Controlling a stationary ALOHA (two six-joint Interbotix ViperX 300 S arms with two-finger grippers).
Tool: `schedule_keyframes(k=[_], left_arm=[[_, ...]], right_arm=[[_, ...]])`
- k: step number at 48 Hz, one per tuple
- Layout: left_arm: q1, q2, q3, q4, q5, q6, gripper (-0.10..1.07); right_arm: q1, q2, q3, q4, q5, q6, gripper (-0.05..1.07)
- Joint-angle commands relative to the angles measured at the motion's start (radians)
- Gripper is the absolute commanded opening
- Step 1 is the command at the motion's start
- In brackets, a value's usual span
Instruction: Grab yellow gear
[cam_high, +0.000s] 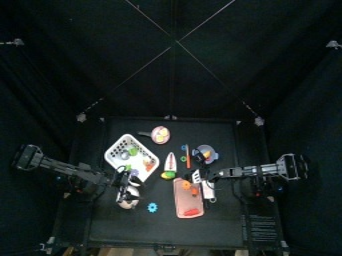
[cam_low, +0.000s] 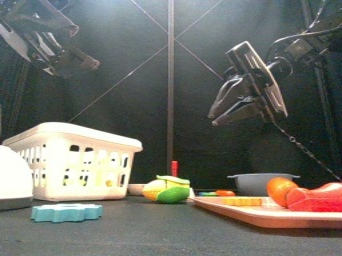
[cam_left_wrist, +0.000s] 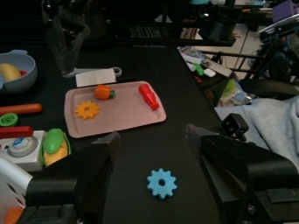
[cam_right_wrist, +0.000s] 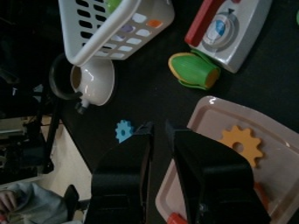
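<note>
The yellow gear (cam_left_wrist: 87, 109) lies flat on a pink tray (cam_left_wrist: 128, 118), beside an orange ball (cam_left_wrist: 104, 91) and a red piece (cam_left_wrist: 149, 94). The right wrist view shows the same yellow gear (cam_right_wrist: 242, 140) just beyond my right gripper (cam_right_wrist: 163, 144), which hangs open and empty above the tray's edge (cam_right_wrist: 216, 109). In the front view this right gripper (cam_low: 230, 100) is high above the tray (cam_low: 254, 210). My left gripper (cam_left_wrist: 155, 147) is open wide over a blue gear (cam_left_wrist: 162, 182), well short of the tray.
A white basket (cam_low: 74, 160) stands at the left, with a green and yellow toy (cam_low: 170, 190) and a grey bowl (cam_low: 261, 182) behind the tray. A white kettle (cam_right_wrist: 93, 80) and a white and red toy (cam_right_wrist: 230, 31) sit near the basket (cam_right_wrist: 117, 26).
</note>
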Motion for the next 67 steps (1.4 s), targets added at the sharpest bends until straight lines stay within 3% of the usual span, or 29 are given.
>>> schedule_keyframes(k=[1, 10, 21, 28, 43, 67], left_arm=[[0.008, 0.002, -0.014, -0.003, -0.009, 0.002, 0.95], [0.012, 0.003, -0.009, -0.003, -0.009, 0.002, 0.95], [0.012, 0.003, -0.011, -0.003, -0.009, 0.002, 0.95], [0.012, 0.005, -0.009, -0.003, -0.009, 0.000, 0.95], [0.012, 0.005, -0.005, -0.005, -0.009, 0.000, 0.95], [0.012, 0.005, -0.002, -0.020, -0.008, 0.002, 0.95]], right_arm=[[0.002, -0.025, -0.003, 0.009, 0.009, -0.002, 0.62], [0.008, -0.023, -0.008, -0.011, 0.037, -0.006, 0.62], [-0.008, 0.000, -0.052, -0.052, -0.166, -0.006, 0.62], [-0.041, 0.035, -0.072, -0.103, -0.190, -0.002, 0.62], [-0.072, 0.046, -0.041, -0.044, -0.176, 0.003, 0.61], [-0.063, 0.025, -0.018, -0.012, -0.041, 0.002, 0.53]])
